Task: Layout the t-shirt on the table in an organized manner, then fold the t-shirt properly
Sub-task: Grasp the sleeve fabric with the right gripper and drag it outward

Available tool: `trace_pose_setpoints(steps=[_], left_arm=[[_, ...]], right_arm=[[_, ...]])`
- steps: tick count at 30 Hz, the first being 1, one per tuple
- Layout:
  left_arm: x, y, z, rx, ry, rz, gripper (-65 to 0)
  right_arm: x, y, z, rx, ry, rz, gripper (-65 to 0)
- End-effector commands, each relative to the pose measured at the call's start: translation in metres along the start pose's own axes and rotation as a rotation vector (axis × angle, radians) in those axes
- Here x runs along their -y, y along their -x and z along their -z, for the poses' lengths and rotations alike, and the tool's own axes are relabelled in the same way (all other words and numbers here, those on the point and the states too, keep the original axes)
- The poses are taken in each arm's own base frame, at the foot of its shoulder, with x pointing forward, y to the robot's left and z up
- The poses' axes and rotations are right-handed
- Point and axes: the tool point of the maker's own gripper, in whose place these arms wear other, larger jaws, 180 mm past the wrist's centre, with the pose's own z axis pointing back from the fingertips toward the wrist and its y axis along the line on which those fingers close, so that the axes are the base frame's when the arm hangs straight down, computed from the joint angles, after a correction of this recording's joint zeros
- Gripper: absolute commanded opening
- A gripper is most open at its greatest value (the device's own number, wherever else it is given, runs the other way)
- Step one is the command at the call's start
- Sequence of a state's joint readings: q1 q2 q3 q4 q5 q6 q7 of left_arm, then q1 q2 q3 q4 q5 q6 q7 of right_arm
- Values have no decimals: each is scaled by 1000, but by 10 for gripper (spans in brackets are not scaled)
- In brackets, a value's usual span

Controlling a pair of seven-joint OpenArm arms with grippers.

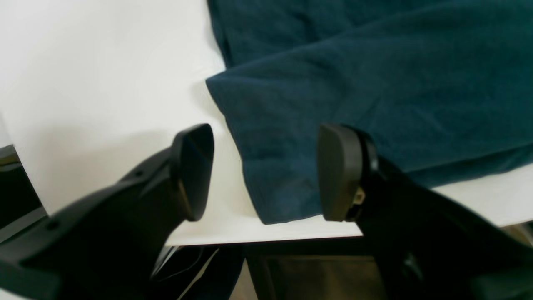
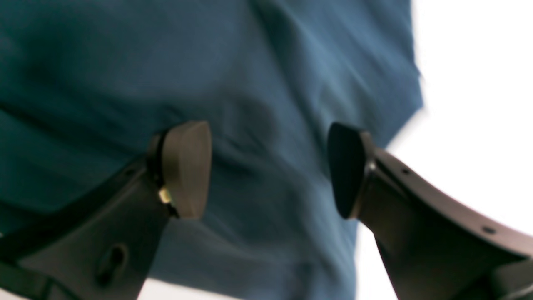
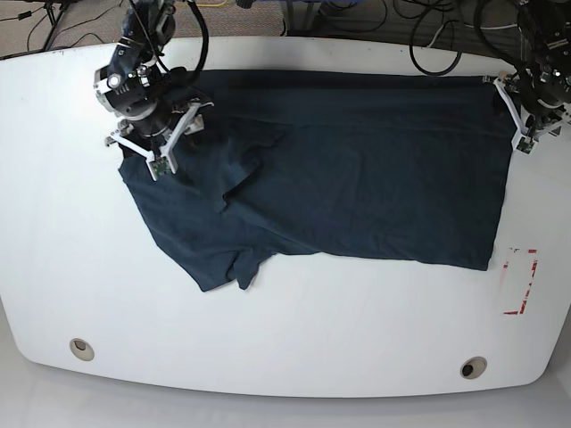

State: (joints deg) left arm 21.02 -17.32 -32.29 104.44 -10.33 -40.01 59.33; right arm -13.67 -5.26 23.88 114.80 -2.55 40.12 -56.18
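The left claw [image 1: 266,173] hangs part open with nothing between its two dark pads, right over a corner of the t-shirt [image 3: 357,174] at the counter [image 3: 294,339] edge. From its wrist view, one pad sits over bare white surface and the other over blue cloth, with the cloth's corner lying flat between them just short of the edge. In the base view this claw [image 3: 526,125] is at the far right, by the shirt's straight right-hand edge.

The right claw [image 2: 268,171] is spread, gripping nothing. Its wrist view shows both pads above rumpled blue fabric, with white counter showing off to one side; the picture is blurred, so I cannot tell whether the pads touch the cloth. In the base view it [image 3: 161,147] is at the far left, over the shirt's crumpled end.

The t-shirt lies across the far half of the counter, stretched left to right. Its right part is fairly flat, ending in a clean straight edge near the red-outlined mark [image 3: 520,281]. Its left part is messier: folds and creases run through it, and a flap reaches toward the near side, ending in a bunched point.

Two round grommet holes sit along the near edge, one at the left [image 3: 81,348] and one at the right [image 3: 473,366], both well apart from the cloth. Cables [image 3: 437,40] trail on the floor beyond the far edge.
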Motion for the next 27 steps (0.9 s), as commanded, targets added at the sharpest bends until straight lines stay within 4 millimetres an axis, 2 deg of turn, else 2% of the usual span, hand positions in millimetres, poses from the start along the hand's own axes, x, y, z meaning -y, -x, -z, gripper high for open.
trace_pose_setpoints(steps=[1,8,11,13,18,21,27], left_arm=[[-8,-5,-6,9,-27,17,-285],[-9,-5,-6,9,-29,16,-285],[-8,-5,-6,9,-28,15,-285],[-8,-5,-6,9,-28,15,-285],[-9,-6,-6,11,-28,14,-285],[-9,-6,-6,10,-29,15,-285],[-9,-6,-6,10,-29,15,-285]], right_arm=[[0,-20,-2,46,5,-9,-241],[-43,-53,10,109,-105,-53,-243],[-55,-61,15,119,-140,-70,-250],[-64,-60,20,110,-167,-78,-295],[-69,-60,35,81,-193,-78,-463],[-71,-56,43,61,-211,-75,-522],[-77,-56,49,60,-237,-67,-526]])
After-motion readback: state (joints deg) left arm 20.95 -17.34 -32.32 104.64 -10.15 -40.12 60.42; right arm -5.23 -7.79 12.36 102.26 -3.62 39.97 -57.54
